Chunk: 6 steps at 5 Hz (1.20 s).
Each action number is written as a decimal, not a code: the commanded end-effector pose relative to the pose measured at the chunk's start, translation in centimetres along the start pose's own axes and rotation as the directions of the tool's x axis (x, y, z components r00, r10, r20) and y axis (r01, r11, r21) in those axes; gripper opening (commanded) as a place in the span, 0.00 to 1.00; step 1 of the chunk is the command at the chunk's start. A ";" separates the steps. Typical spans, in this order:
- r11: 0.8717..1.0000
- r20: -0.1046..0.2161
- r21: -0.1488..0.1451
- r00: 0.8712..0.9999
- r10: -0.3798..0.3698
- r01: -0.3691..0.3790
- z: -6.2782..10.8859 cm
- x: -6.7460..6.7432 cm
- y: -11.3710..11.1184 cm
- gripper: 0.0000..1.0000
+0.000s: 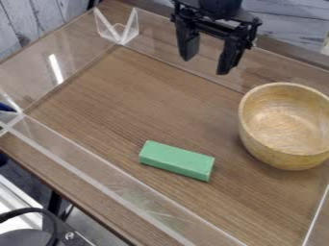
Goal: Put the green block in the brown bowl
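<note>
One green block [178,160], one brown bowl [286,124] and one gripper [210,56] are present on or above a single wooden table [115,106] enclosed by clear acrylic walls [77,159]. At the far left, the acrylic wall runs along the near-left edge of the table, and a second clear panel stands along the back-left side. One small clear V-shaped bracket [117,29] sits at the back of the enclosure, left of the gripper. Moving right, the green block lies flat on the table surface in the lower middle of the view, with its long side angled slightly down toward the right. It touches neither the bowl nor the gripper and lies outside the bowl, near the front acrylic wall. Above and behind the block, the black gripper hangs over the back part of the table, pointing downward, with its two fingers [188,43] spread apart and nothing between them. It is well apart from the block and is clear of the bowl. At the right, the brown bowl stands upright on the table, close to the right edge of the view. It is round, thick-walled and light-coloured, with wood grain visible on the inner surface. The bowl holds no objects; its interior shows only bare wood.
</note>
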State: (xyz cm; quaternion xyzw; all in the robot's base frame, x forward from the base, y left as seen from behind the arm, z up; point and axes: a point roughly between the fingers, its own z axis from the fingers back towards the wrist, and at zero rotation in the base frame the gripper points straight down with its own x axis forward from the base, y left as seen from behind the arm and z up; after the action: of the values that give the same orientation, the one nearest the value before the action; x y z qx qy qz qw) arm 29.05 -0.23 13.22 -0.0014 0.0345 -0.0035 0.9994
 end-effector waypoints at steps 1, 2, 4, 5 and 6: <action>0.995 -0.021 0.005 0.995 -0.099 0.099 -0.8 -0.7 0.1 1.00; 0.971 -0.035 0.006 0.971 -0.238 0.239 -2.0 -2.8 0.4 1.00; 0.862 -0.043 0.011 0.861 -0.506 0.507 -4.2 -5.8 1.2 1.00; 0.789 -0.045 0.016 0.789 -0.613 0.614 -4.9 -6.6 1.7 1.00; 0.747 -0.048 0.018 0.747 -0.663 0.665 -5.6 -7.1 2.1 1.00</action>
State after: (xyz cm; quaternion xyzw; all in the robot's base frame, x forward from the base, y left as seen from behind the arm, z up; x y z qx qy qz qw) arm 20.79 1.63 6.73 -0.0119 0.0824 -0.3607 0.9290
